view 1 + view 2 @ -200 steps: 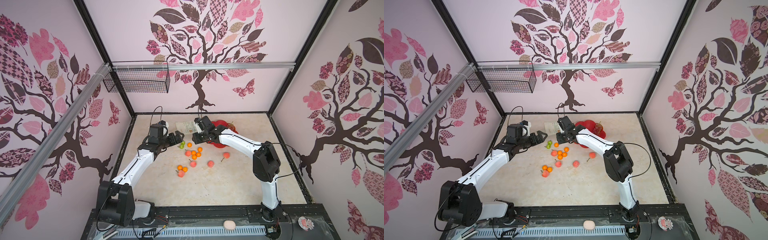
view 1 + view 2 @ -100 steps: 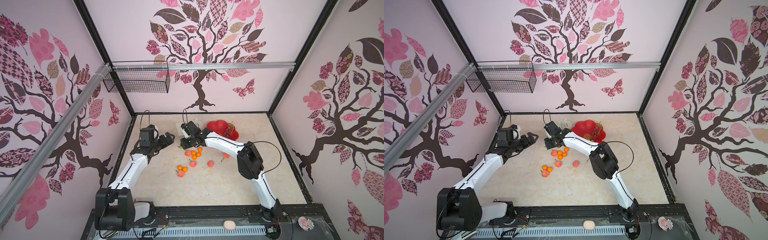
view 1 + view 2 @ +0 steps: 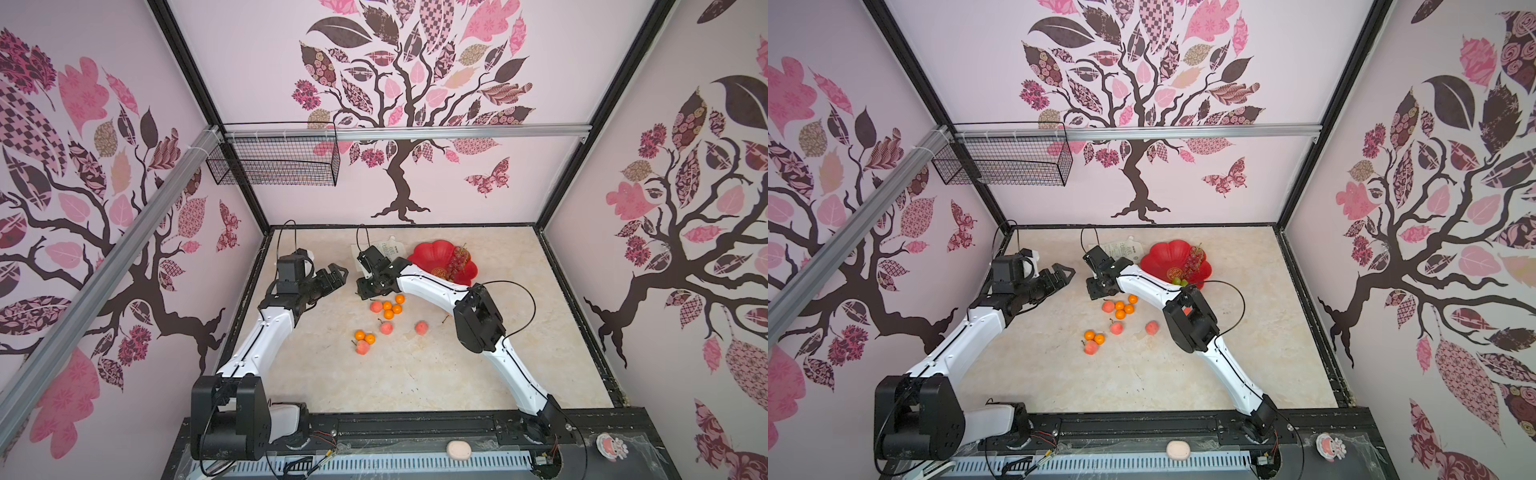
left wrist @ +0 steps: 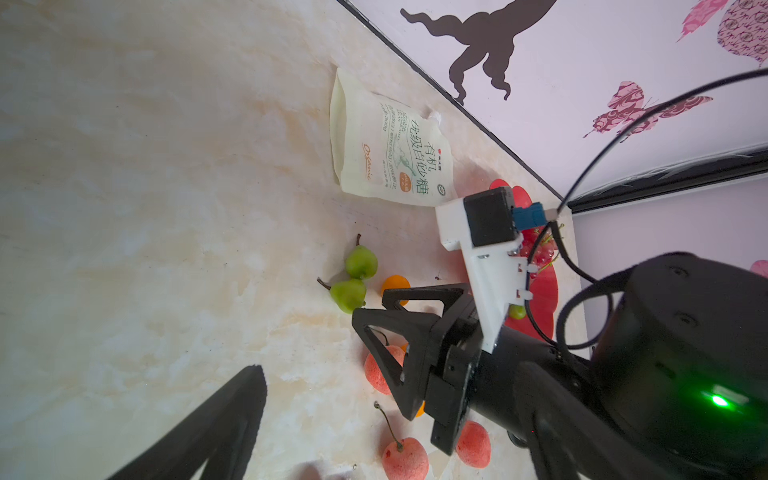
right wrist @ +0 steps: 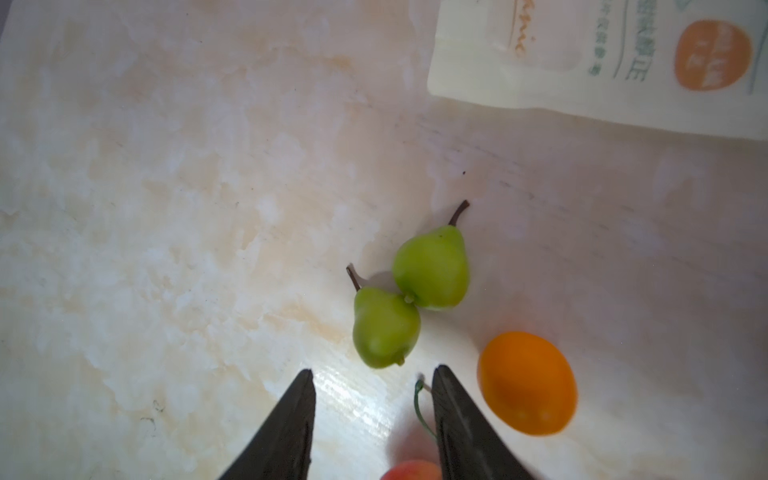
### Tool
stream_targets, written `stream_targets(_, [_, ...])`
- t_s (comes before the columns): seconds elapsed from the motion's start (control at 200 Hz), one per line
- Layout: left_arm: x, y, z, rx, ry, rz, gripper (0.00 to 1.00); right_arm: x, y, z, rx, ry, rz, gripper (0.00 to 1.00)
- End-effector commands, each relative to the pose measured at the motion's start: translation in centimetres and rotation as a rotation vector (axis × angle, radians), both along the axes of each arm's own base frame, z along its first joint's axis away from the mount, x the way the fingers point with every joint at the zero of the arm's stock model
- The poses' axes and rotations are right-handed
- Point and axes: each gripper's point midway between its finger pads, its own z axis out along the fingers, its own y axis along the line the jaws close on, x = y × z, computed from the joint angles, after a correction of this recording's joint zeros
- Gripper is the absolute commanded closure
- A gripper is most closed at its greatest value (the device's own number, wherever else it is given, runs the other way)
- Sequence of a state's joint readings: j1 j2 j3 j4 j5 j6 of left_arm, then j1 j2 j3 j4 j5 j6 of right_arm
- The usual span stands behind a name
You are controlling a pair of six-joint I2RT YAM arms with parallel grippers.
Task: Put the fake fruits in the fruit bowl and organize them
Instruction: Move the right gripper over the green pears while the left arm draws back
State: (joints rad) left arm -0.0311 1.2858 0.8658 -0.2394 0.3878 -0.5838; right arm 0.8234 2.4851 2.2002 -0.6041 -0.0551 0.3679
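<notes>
While my right gripper [image 5: 374, 370] hung over the two pears [image 5: 384, 328], its jaws stood spread and empty. The nearer pear lay just ahead of the tips, touching its twin. To take it well, I judged I should come down centred on the fat belly, not the stem, and close gently so the twin and the tangerine [image 5: 528, 382] beside my finger were not knocked away. A peach [image 5: 411, 469] stem lay right by that finger too. My left gripper [image 3: 338, 277] hovered apart, jaws spread, holding nothing. The red bowl [image 3: 432, 253] sat near the back wall with the grapes [image 3: 457, 262] in it. On the white pouch [image 4: 390, 153] I could read "Organic" in orange script beside Chinese characters — the small print was too fine.
</notes>
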Motion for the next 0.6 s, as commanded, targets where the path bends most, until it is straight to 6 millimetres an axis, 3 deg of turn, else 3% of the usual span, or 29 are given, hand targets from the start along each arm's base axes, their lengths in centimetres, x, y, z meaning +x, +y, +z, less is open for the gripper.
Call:
stream_targets(0.0, [0.1,0.2,-0.1,-0.005,-0.007,-0.003,0.03,-0.3,-0.1,-2.3,-0.047,0.038,-0.016,0.50])
stream_targets(0.595, [0.4,0.3,-0.2,-0.013,-0.006,0.000,0.03,0.9,0.7,-4.1,-0.066,0.038,-0.026,0.47])
